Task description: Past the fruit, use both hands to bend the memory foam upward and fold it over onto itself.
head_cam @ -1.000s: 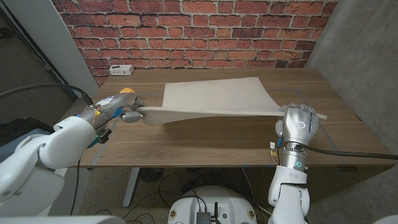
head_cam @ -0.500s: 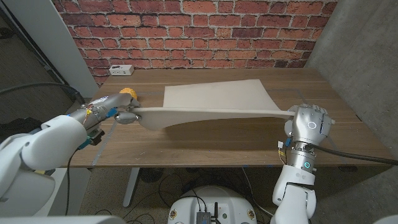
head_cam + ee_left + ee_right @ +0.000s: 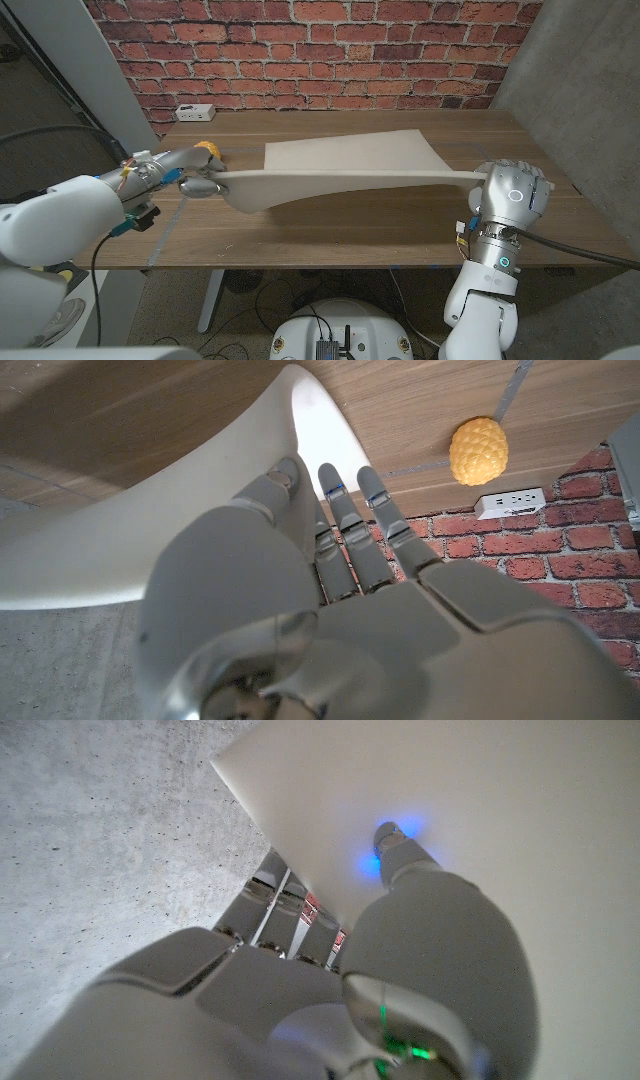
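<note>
While both hands grip its near corners, the memory foam (image 3: 345, 168) hangs lifted off the desk (image 3: 330, 228).
The left hand (image 3: 196, 181) closes on the foam's left near corner, thumb on one face and fingers (image 3: 352, 530) on the other, as the left wrist view shows; the right hand (image 3: 512, 192) pinches the right near corner, its thumb pressed against the pale sheet in the right wrist view. Between them the raised near edge runs as a long, shallow span above the wood, while the far part of the sheet lies on the desk. A yellow fruit (image 3: 207, 149) sits just beyond the left hand, and a white power strip (image 3: 194, 112) lies at the far left corner by the brick wall (image 3: 320, 50).
</note>
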